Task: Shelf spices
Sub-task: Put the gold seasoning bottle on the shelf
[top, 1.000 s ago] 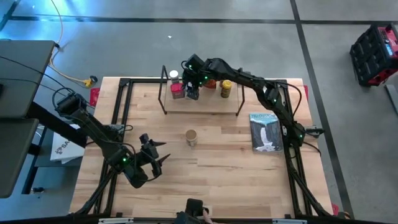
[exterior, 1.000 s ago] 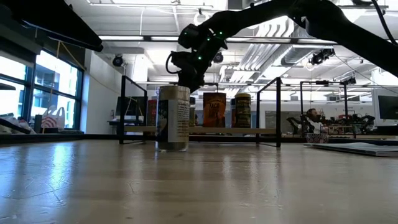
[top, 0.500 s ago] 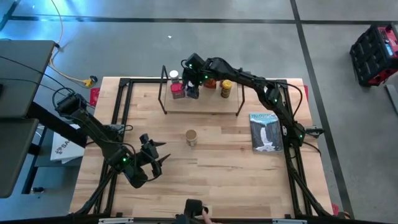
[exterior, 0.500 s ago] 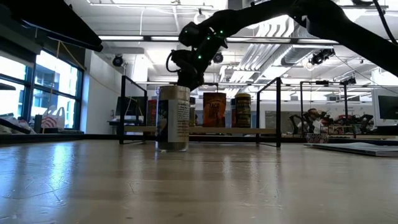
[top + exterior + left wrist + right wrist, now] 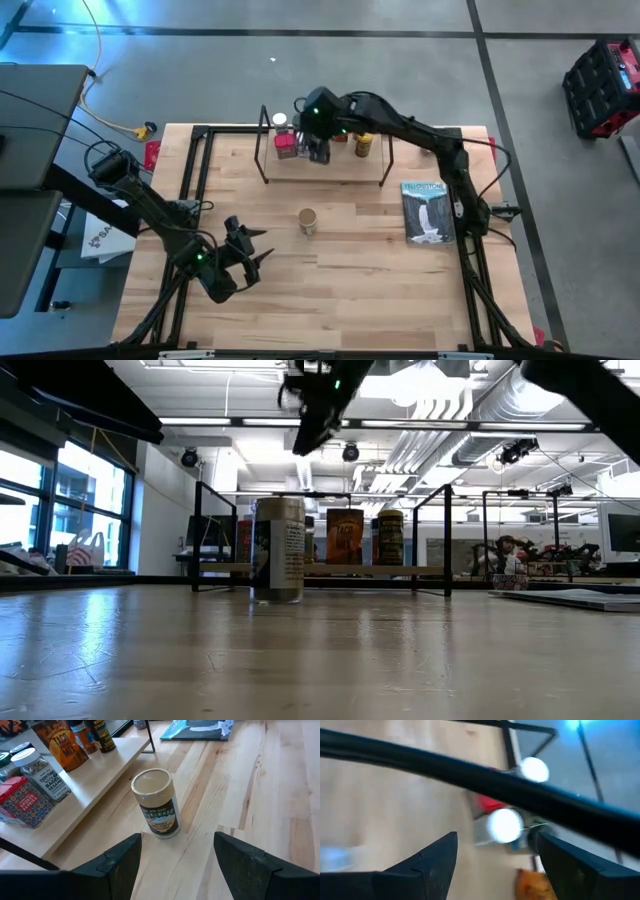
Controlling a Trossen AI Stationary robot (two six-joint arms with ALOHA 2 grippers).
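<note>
Only a tan jar interrupts the bare tabletop before the shelf.

You've got a pale, smooth wood shelf with black wire uprights, and a tan jar wearing a glossy paper label.

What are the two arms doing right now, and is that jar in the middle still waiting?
Right hand open, empty, above the shelf. Left hand open, facing the tan jar, not touching. Nothing between them.

Jar before shelf
</note>
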